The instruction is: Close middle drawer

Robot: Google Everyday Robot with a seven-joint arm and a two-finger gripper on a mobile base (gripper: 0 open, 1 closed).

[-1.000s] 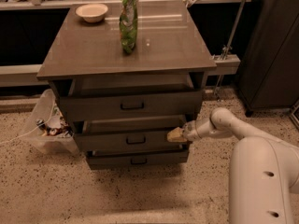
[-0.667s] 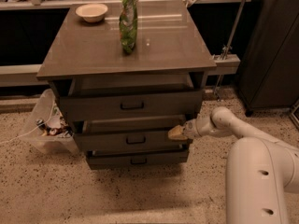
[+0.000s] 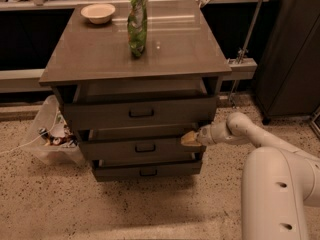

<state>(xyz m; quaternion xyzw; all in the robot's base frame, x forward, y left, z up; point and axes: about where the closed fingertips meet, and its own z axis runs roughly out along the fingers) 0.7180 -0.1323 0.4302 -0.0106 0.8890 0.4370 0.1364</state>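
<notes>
**Push under way at the cabinet:** The robot's gripper [image 3: 190, 139] is bearing on the right end of the middle drawer [image 3: 115, 150], at the right front corner of the cabinet [image 3: 100, 59], with the pale arm reaching in from the cabinet's right side. The tan tip appears to be touching the upper edge of the drawer's flat front. The gripper is clenched.

The drawer is still standing out from the cabinet, its small dark handle [image 3: 145, 147] facing forward and a strip of its inside showing above the front. It is sitting below the taller top drawer [image 3: 100, 115], which is also standing out, and above the lowest front [image 3: 120, 171].

Set against the views from a second ago and just after, very little is changing. The gripper tip has shifted a touch on the level and is now at rest, while the drawer front is lying where it lay. That suggests the closing push is only beginning to bite, or is being lined up, so the task is remaining largely undone. A push this far off-centre may skew the drawer.
</notes>
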